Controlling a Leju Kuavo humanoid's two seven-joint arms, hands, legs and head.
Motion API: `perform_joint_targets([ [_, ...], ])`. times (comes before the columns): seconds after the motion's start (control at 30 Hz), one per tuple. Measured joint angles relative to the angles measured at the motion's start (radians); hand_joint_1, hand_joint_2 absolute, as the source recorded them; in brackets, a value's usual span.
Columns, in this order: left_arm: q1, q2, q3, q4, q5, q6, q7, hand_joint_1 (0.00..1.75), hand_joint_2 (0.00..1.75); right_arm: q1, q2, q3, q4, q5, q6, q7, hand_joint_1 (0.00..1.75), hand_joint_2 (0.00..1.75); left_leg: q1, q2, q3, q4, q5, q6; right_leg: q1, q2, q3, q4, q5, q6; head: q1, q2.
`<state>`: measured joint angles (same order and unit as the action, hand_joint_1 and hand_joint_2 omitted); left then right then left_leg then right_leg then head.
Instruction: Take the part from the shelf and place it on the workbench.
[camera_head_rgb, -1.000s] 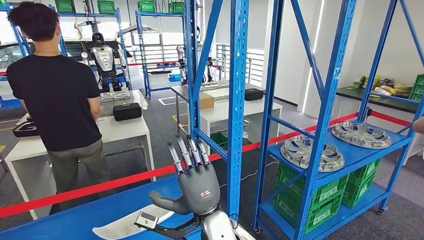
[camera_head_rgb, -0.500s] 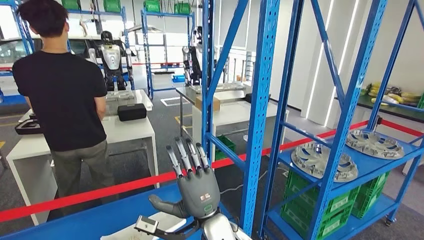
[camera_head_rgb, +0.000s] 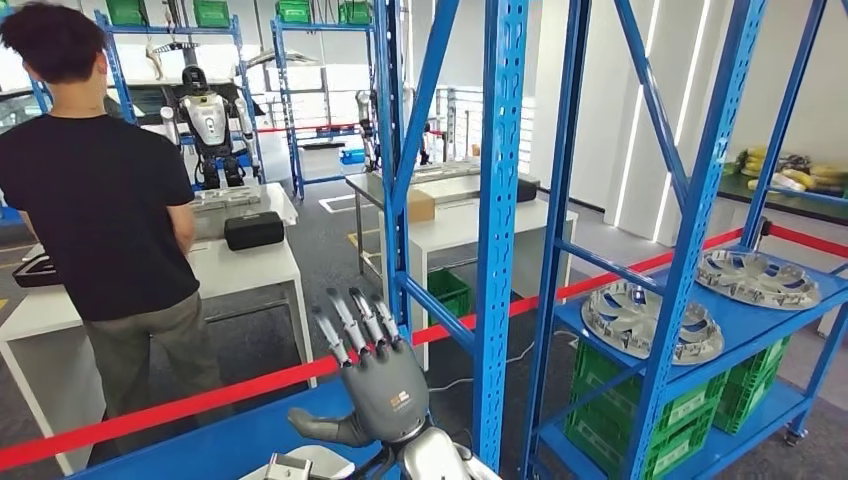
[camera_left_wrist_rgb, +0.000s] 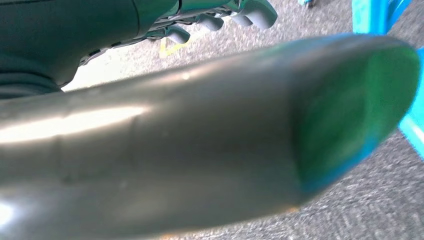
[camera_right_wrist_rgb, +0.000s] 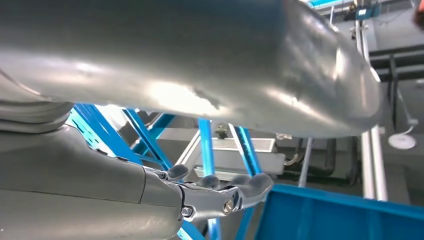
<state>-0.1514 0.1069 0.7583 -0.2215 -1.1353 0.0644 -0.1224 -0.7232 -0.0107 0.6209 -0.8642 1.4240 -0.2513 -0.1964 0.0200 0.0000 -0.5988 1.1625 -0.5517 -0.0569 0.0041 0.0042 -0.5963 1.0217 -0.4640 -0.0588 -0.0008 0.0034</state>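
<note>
The right hand (camera_head_rgb: 378, 385) was observed raised in the head view, its back to the camera, fingers (camera_head_rgb: 352, 322) straight and spread, thumb out to the side. Nothing was held in it. In the right wrist view the same fingers (camera_right_wrist_rgb: 220, 192) were seen extended, with nothing between them, and blue frame members were seen beyond.

The left hand (camera_left_wrist_rgb: 200, 140) was recorded in the left wrist view over grey floor. Its thumb lay large across the picture and the other fingers (camera_left_wrist_rgb: 220, 20) were seen only at the edge, so whether it was wide or closed could not be determined.

A blue desk (camera_head_rgb: 220, 440) was noted directly below and beside the right hand, with a white object (camera_head_rgb: 310, 462) lying on it at the picture's lower edge.

The part (camera_head_rgb: 652, 322), a silver disc, was found lying flat on the blue shelf (camera_head_rgb: 740, 318), well apart from the right hand, beyond a blue upright (camera_head_rgb: 500, 200). A second disc (camera_head_rgb: 757, 279) was noted farther along the same level. Green crates (camera_head_rgb: 690, 410) were stored on the level beneath.

A red tape (camera_head_rgb: 200, 398) was stretched across behind the desk. A person (camera_head_rgb: 100, 220) in a black shirt was standing beyond it, back turned, beside a white table (camera_head_rgb: 250, 265).
</note>
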Motion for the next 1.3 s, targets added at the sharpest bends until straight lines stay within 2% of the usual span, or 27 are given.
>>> perform_joint_targets([
  [0.07, 0.000, 0.000, 0.000, 0.001, 0.000, 0.000, 0.000, 0.00, 0.00, 0.001, 0.002, 0.001, 0.006, 0.000, 0.000, -0.001, 0.00, 0.00, 0.000, 0.000, -0.079, 0.111, -0.041, -0.003, 0.002, 0.001, 0.006, 0.000, -0.010, -0.005, -0.001, 0.000],
  [0.1, 0.001, 0.000, 0.000, 0.001, 0.000, -0.001, 0.000, 0.00, 0.00, 0.002, 0.003, 0.001, 0.009, 0.000, 0.000, -0.002, 0.00, 0.00, -0.001, 0.000, -0.103, 0.131, -0.042, -0.002, 0.003, 0.002, 0.012, 0.000, -0.016, -0.006, -0.002, 0.000],
  [0.13, 0.002, 0.000, 0.000, 0.001, 0.000, -0.001, 0.000, 0.00, 0.00, 0.003, 0.003, 0.001, 0.011, 0.000, 0.000, -0.002, 0.00, 0.00, -0.001, 0.000, -0.109, 0.115, -0.020, 0.001, 0.004, 0.002, 0.020, 0.001, -0.023, -0.006, -0.002, 0.000],
  [0.2, 0.002, 0.001, 0.001, 0.001, 0.000, -0.001, 0.000, 0.00, 0.00, 0.003, 0.004, 0.002, 0.014, -0.001, 0.000, -0.002, 0.00, 0.00, -0.002, 0.000, -0.074, -0.006, 0.068, 0.012, 0.005, 0.003, 0.039, 0.001, -0.037, -0.003, -0.003, 0.000],
  [0.23, 0.002, 0.002, 0.001, 0.001, 0.000, -0.001, 0.000, 0.00, 0.00, 0.003, 0.006, 0.002, 0.015, -0.001, 0.000, -0.002, 0.00, 0.00, -0.004, 0.001, -0.052, -0.069, 0.094, 0.017, 0.006, 0.003, 0.047, 0.002, -0.044, 0.001, -0.003, 0.000],
  [0.3, 0.001, 0.002, 0.001, 0.001, 0.000, -0.001, 0.000, 0.00, 0.00, 0.002, 0.008, 0.002, 0.016, 0.000, 0.000, -0.002, 0.00, 0.00, -0.009, 0.001, -0.026, -0.138, 0.105, 0.026, 0.007, 0.004, 0.055, 0.002, -0.054, 0.012, -0.003, 0.000],
  [0.33, 0.001, 0.003, 0.001, 0.001, 0.000, -0.001, 0.000, 0.00, 0.00, 0.002, 0.008, 0.003, 0.017, 0.000, 0.000, -0.002, 0.00, 0.00, -0.011, 0.001, -0.021, -0.143, 0.096, 0.031, 0.009, 0.004, 0.057, 0.005, -0.054, 0.018, -0.003, 0.000],
  [0.4, 0.002, 0.002, 0.004, 0.001, 0.000, -0.001, 0.000, 0.00, 0.00, 0.000, 0.008, 0.003, 0.018, -0.001, 0.000, -0.002, 0.00, 0.00, -0.007, -0.001, -0.007, -0.149, 0.106, 0.044, 0.010, 0.004, 0.059, 0.017, -0.057, 0.030, -0.001, 0.000],
  [0.47, 0.001, 0.001, 0.007, 0.001, 0.000, -0.001, 0.000, 0.00, 0.00, -0.005, 0.008, 0.003, 0.019, -0.002, -0.001, -0.001, 0.00, 0.00, -0.002, -0.002, 0.008, -0.151, 0.103, 0.054, 0.007, 0.003, 0.028, 0.078, -0.074, 0.041, 0.002, 0.000],
  [0.57, 0.000, -0.001, 0.009, 0.001, 0.000, -0.001, 0.000, 0.00, 0.00, -0.004, 0.008, 0.003, 0.023, -0.002, 0.000, -0.002, 0.00, 0.00, -0.001, -0.003, 0.017, -0.152, 0.089, 0.059, -0.002, 0.001, -0.094, 0.252, -0.134, 0.057, 0.005, 0.000],
  [0.6, 0.001, -0.001, 0.010, 0.001, 0.000, -0.001, 0.000, 0.00, 0.00, -0.002, 0.008, 0.003, 0.025, -0.002, 0.000, -0.002, 0.00, 0.00, -0.001, -0.003, 0.021, -0.152, 0.083, 0.058, -0.005, 0.001, -0.125, 0.282, -0.140, 0.060, 0.006, 0.000],
  [0.63, 0.001, -0.001, 0.010, 0.001, 0.000, -0.001, 0.000, 0.00, 0.00, -0.001, 0.008, 0.003, 0.027, -0.002, 0.000, -0.002, 0.00, 0.00, -0.001, -0.004, 0.028, -0.152, 0.077, 0.056, -0.007, 0.001, -0.138, 0.276, -0.123, 0.061, 0.006, 0.000],
  [0.67, 0.002, -0.002, 0.010, 0.001, 0.000, -0.001, 0.000, 0.00, 0.00, 0.000, 0.008, 0.003, 0.029, -0.002, 0.000, -0.001, 0.00, 0.00, 0.000, -0.004, 0.037, -0.152, 0.070, 0.053, -0.008, 0.000, -0.130, 0.231, -0.085, 0.060, 0.007, 0.000],
  [0.7, 0.002, -0.002, 0.011, 0.001, 0.000, -0.001, 0.000, 0.00, 0.00, -0.001, 0.008, 0.003, 0.029, -0.002, 0.000, -0.001, 0.00, 0.00, 0.000, -0.004, 0.048, -0.152, 0.062, 0.050, -0.008, 0.000, -0.107, 0.161, -0.034, 0.058, 0.008, 0.000],
  [0.73, 0.001, -0.003, 0.011, 0.001, 0.000, -0.001, 0.000, 0.00, 0.00, -0.001, 0.008, 0.003, 0.030, -0.002, 0.000, -0.001, 0.00, 0.00, 0.000, -0.005, 0.058, -0.152, 0.055, 0.046, -0.006, 0.000, -0.084, 0.095, -0.002, 0.054, 0.007, 0.000],
  [0.77, 0.001, -0.003, 0.011, 0.001, 0.000, -0.001, 0.000, 0.00, 0.00, -0.002, 0.007, 0.003, 0.031, -0.002, 0.000, -0.001, 0.00, 0.00, 0.000, -0.005, 0.065, -0.153, 0.049, 0.041, -0.003, 0.000, -0.066, 0.047, 0.006, 0.049, 0.007, 0.000],
  [0.8, 0.000, -0.003, 0.011, 0.001, 0.000, -0.001, 0.000, 0.00, 0.00, -0.002, 0.008, 0.003, 0.031, -0.002, 0.000, -0.001, 0.00, 0.00, 0.000, -0.005, 0.068, -0.155, 0.043, 0.035, 0.000, 0.000, -0.055, 0.022, 0.005, 0.044, 0.006, 0.000],
  [0.87, 0.000, -0.004, 0.011, 0.001, 0.000, -0.001, 0.000, 0.00, 0.00, -0.003, 0.008, 0.004, 0.033, -0.002, 0.000, -0.001, 0.00, 0.00, -0.001, -0.004, 0.074, -0.148, 0.041, 0.020, 0.002, 0.001, -0.045, 0.015, -0.004, 0.030, 0.006, 0.000],
  [0.93, -0.001, -0.004, 0.012, 0.001, 0.000, -0.001, 0.000, 0.00, 0.00, -0.005, 0.008, 0.004, 0.033, -0.002, -0.001, -0.001, 0.00, 0.00, 0.000, -0.003, 0.067, -0.116, 0.041, 0.009, -0.002, 0.001, -0.025, 0.007, 0.011, 0.016, 0.003, 0.000],
  [0.97, -0.002, -0.003, 0.012, 0.001, 0.000, -0.001, 0.000, 0.00, 0.00, -0.007, 0.009, 0.004, 0.033, -0.002, -0.001, -0.001, 0.00, 0.00, 0.001, -0.003, 0.048, -0.080, 0.033, 0.006, -0.002, 0.001, -0.015, 0.005, 0.008, 0.010, 0.002, 0.000],
  [1.07, -0.003, -0.002, 0.012, 0.001, 0.000, -0.001, 0.000, 0.00, 0.00, -0.007, 0.011, 0.004, 0.033, -0.002, 0.000, -0.002, 0.00, 0.00, 0.001, -0.002, -0.068, 0.092, -0.032, 0.002, -0.001, 0.002, 0.003, 0.002, -0.008, -0.003, -0.002, 0.000],
  [1.1, -0.002, -0.001, 0.012, 0.001, 0.000, -0.001, 0.000, 0.00, 0.00, -0.005, 0.011, 0.004, 0.033, -0.002, 0.000, -0.002, 0.00, 0.00, 0.001, -0.002, -0.100, 0.127, -0.046, 0.001, 0.000, 0.003, 0.009, 0.002, -0.014, -0.004, -0.002, 0.000],
  [1.13, 0.000, -0.002, 0.012, 0.002, 0.000, -0.001, 0.000, 0.00, 0.00, -0.003, 0.011, 0.004, 0.034, -0.002, 0.000, -0.002, 0.00, 0.00, 0.001, -0.002, -0.117, 0.130, -0.041, 0.001, 0.001, 0.004, 0.017, 0.002, -0.022, -0.004, -0.003, 0.000],
  [1.17, 0.000, -0.001, 0.012, 0.002, 0.000, -0.001, 0.000, 0.00, 0.00, -0.002, 0.011, 0.004, 0.034, -0.002, 0.000, -0.002, 0.00, 0.00, 0.000, -0.002, -0.116, 0.098, -0.013, 0.003, 0.002, 0.004, 0.028, 0.002, -0.029, -0.004, -0.003, 0.000],
  [1.23, 0.001, 0.000, 0.012, 0.002, 0.000, -0.001, 0.000, 0.00, 0.00, -0.003, 0.012, 0.004, 0.034, -0.002, 0.000, -0.002, 0.00, 0.00, -0.002, -0.002, -0.080, -0.033, 0.082, 0.011, 0.002, 0.005, 0.052, 0.003, -0.047, 0.001, -0.004, 0.000],
  [1.3, 0.001, 0.001, 0.013, 0.002, 0.000, -0.001, 0.000, 0.00, 0.00, -0.004, 0.013, 0.004, 0.035, -0.002, 0.000, -0.002, 0.00, 0.00, -0.008, 0.000, -0.050, -0.129, 0.127, 0.020, 0.004, 0.006, 0.064, 0.003, -0.063, 0.011, -0.005, 0.000],
])
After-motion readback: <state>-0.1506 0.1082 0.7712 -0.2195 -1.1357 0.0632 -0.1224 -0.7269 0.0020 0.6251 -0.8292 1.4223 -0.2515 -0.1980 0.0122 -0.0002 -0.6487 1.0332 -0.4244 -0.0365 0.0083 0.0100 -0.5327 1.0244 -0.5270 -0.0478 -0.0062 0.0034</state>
